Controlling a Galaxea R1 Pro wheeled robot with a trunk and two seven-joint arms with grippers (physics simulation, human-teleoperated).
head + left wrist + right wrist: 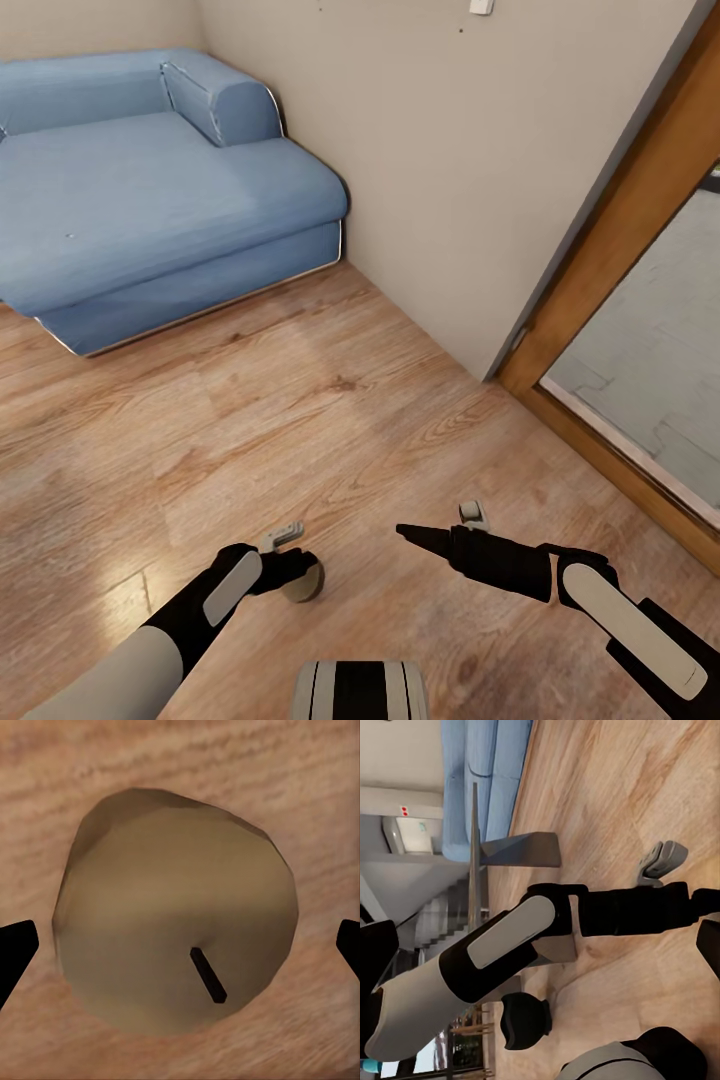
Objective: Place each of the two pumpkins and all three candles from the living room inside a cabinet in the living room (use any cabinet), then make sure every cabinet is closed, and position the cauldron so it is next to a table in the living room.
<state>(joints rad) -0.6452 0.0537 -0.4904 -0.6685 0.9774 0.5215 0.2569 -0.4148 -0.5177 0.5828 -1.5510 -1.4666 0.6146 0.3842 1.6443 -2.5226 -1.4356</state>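
Observation:
A stubby pale candle (176, 934) with a short dark wick stands on the wood floor, seen from straight above in the left wrist view. My left gripper (180, 949) is open around it, its black fingertips (15, 952) on either side with gaps to the candle's wall. In the head view the candle (304, 584) peeks out just beyond my left gripper (292, 566) at the lower middle. My right gripper (415, 535) hovers to the right of it, pointing left, open and holding nothing. The pumpkins and cabinet are out of view; the black cauldron shows on the floor in the right wrist view.
A blue sofa (150, 190) fills the far left corner against the beige wall (470, 150). A wooden door frame (620, 250) with a glass pane runs along the right. Bare wood floor (300, 420) lies between the sofa and my arms.

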